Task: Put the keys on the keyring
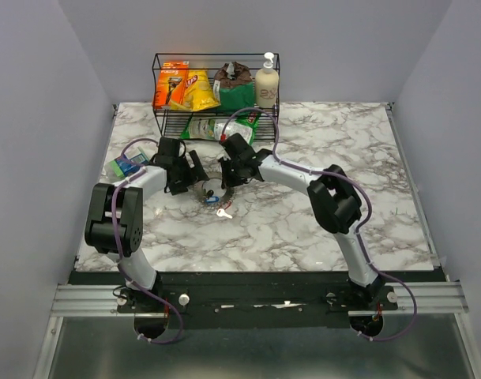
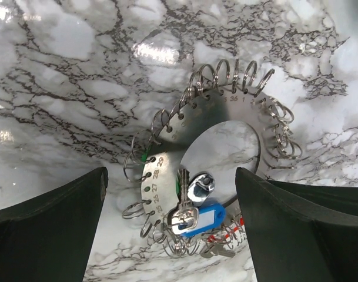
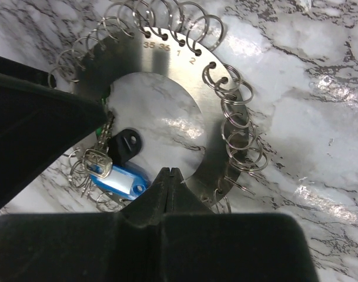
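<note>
Steel keyring point(image 2: 208, 111), a flat numbered disc hemmed with small wire loops, lies on the marble table point(image 1: 303, 229) between both claws. A blue-tagged key point(image 2: 203, 215) already seems hung at its edge, with hints of green and red beside it. Most loops look bare. A pale key point(image 1: 224, 212) lies loose just beside the ring, not yet threaded. Over the ring the left gripper point(image 2: 170, 176) gapes wide, holding nothing. The right gripper point(image 3: 170, 172) is pinched shut at the disc's inner edge; whether it nips the plate I cannot tell.

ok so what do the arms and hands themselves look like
pale grey-white shells on the left arm and right arm, chunky black joints, a purple cable looping along each. left hand and right hand are black with wedge-shaped fingers
</note>
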You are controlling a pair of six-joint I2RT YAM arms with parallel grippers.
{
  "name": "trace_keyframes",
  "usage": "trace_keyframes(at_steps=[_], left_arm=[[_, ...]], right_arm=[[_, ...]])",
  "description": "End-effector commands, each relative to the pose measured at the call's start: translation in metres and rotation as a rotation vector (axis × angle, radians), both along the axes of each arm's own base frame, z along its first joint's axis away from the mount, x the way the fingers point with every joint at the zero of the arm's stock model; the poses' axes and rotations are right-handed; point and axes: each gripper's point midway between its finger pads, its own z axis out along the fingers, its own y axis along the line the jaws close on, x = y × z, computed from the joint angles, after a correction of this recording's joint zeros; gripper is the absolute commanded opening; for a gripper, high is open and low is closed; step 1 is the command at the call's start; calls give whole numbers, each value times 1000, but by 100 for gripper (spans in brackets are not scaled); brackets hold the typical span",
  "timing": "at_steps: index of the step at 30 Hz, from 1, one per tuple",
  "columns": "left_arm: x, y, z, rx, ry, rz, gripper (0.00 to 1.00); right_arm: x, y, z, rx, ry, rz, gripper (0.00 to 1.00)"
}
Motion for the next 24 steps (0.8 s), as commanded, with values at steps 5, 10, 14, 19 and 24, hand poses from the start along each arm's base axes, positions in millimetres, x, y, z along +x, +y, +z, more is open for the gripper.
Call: trace_keyframes(at_steps=[5, 10, 14, 19, 24], left_arm=[[6, -12, -2, -69, 2, -31, 98], [6, -20, 1, -88, -5, -47, 98], [8, -28, 5, -94, -11, -66, 97], [6, -41, 5, -100, -1, -90, 97], [9, -57, 5, -106, 5, -119, 97]], right_arm=[[-3, -5, -23, -83, 63, -24, 1], [-11, -12, -30, -110, 85, -12, 1], [-17, -20, -35, -137, 99, -2, 1], [-31, -27, -41, -154, 145, 21, 1], [-44, -34, -43, -158, 175, 36, 1]])
